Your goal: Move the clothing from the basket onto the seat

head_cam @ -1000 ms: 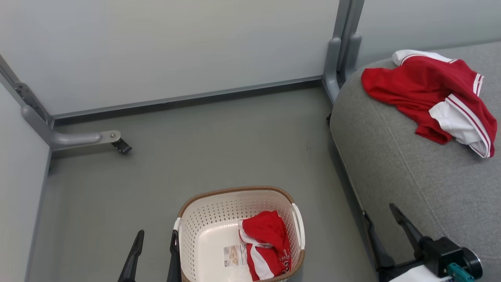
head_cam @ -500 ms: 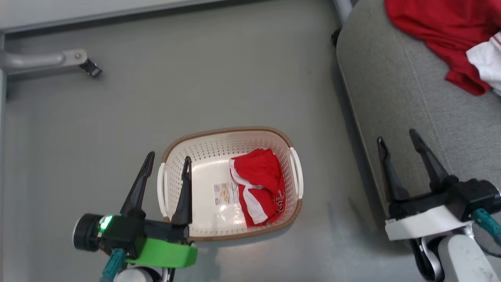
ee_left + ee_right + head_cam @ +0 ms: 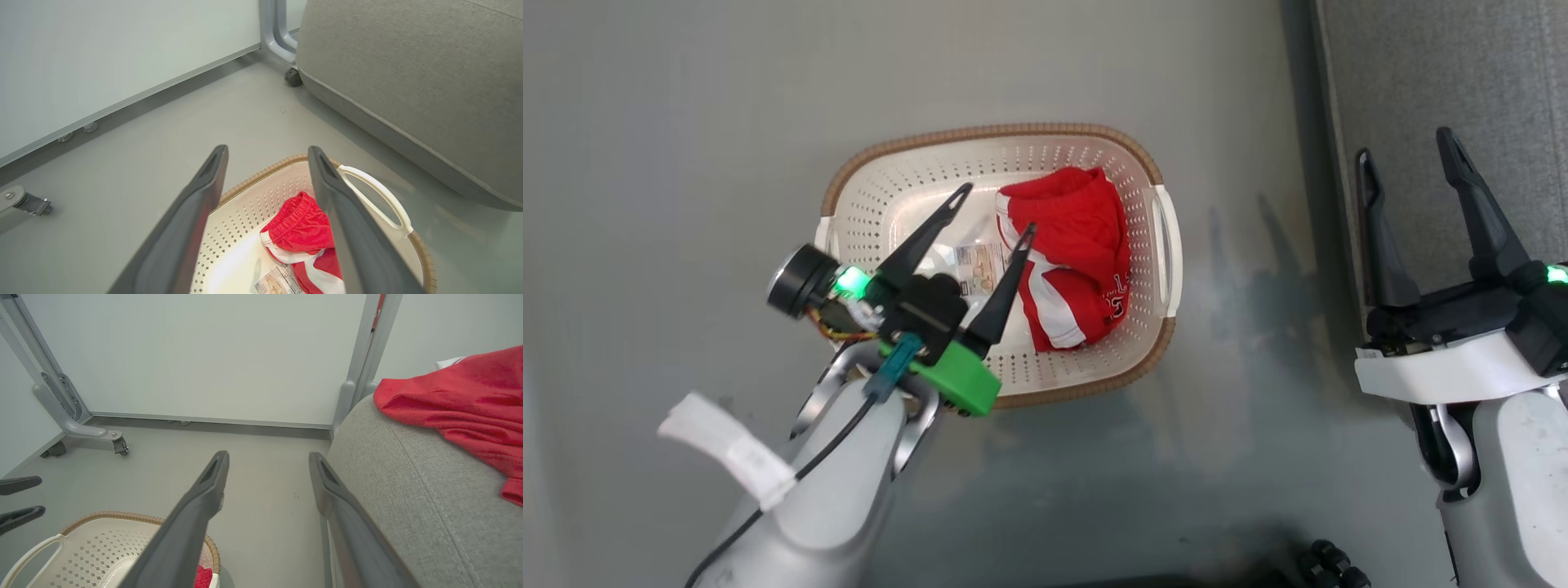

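The left gripper [image 3: 999,207] hangs over the basket [image 3: 907,145] with its fingers spread. One tip is over, perhaps touching, the red garment [image 3: 1074,245] in the basket's right half. The right gripper [image 3: 1405,145], spread and empty, is at the edge of the seat [image 3: 1421,65], where a second red garment [image 3: 461,400] lies.

Floor [image 3: 670,114]: plain grey, left and centre of the head view.
On floor, centre: basket [image 3: 990,131], upright.
On floor, upper right: seat [image 3: 1429,73], near the basket, not touching.
In basket, right half: red-and-white garment [image 3: 1066,245].
On seat, upper right of right wrist view: red garment [image 3: 461,400].
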Tool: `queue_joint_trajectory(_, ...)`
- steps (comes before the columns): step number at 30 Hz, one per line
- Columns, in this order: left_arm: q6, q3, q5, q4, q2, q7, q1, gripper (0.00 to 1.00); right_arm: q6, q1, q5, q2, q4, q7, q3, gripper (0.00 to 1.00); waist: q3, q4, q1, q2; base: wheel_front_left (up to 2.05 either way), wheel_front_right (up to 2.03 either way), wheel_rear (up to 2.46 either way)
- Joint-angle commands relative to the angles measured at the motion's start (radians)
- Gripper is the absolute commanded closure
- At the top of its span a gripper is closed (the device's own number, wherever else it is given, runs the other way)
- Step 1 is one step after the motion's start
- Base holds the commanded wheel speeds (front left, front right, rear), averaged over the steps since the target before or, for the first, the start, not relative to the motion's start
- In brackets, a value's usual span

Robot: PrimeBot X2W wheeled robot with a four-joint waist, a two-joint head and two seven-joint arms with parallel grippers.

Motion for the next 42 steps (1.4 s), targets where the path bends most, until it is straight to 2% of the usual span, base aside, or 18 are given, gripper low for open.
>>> queue_joint_trajectory(1,-0.004,-0.037,-0.014,0.053,0.002,0.0,-0.073,0.0,-0.001,-0.023,-0.008,-0.001,-0.011,-0.001,-0.006,0.0,0.118,-0.002,-0.0002,0.0,0.0,0.0,0.0)
queue_joint_trajectory(5,-0.003,-0.19,-0.086,0.265,-0.007,0.004,-0.236,0.0,-0.001,-0.04,-0.015,0.004,-0.025,0.0,-0.004,0.0,0.166,-0.021,-0.0002,0.0,0.0,0.0,0.0)
queue_joint_trajectory(11,-0.004,-0.422,-0.232,0.482,-0.023,0.024,-0.47,0.0,-0.001,-0.079,-0.021,-0.002,-0.052,-0.001,0.002,0.0,0.254,-0.049,-0.0002,0.0,0.0,0.0,0.0)
queue_joint_trajectory(17,-0.004,-0.641,-0.348,0.601,-0.029,0.032,-0.642,0.0,-0.001,-0.106,-0.016,-0.01,-0.11,-0.001,-0.012,0.0,0.343,-0.06,-0.0002,0.0,0.0,0.0,0.0)
queue_joint_trajectory(21,-0.004,-0.748,-0.418,0.643,-0.03,0.03,-0.713,0.0,-0.001,-0.106,-0.019,-0.029,-0.142,-0.001,0.003,0.0,0.381,-0.06,-0.0002,0.0,0.0,0.0,0.0)
queue_joint_trajectory(25,-0.004,-0.793,-0.464,0.666,-0.033,0.033,-0.756,0.0,-0.001,-0.084,-0.016,-0.058,-0.165,-0.001,0.021,0.0,0.401,-0.066,-0.0002,0.0,0.0,0.0,0.0)
queue_joint_trajectory(31,-0.004,-0.807,-0.472,0.705,-0.037,0.051,-0.779,0.0,-0.001,-0.065,-0.002,-0.072,-0.191,-0.001,0.021,0.0,0.414,-0.083,-0.0002,0.0,0.0,0.0,0.0)
queue_joint_trajectory(42,-0.004,-0.807,-0.45,0.788,-0.044,0.208,-0.707,0.0,-0.001,-0.029,0.006,-0.057,-0.241,-0.001,0.027,0.0,0.415,-0.121,-0.0002,0.0,0.0,0.0,0.0)
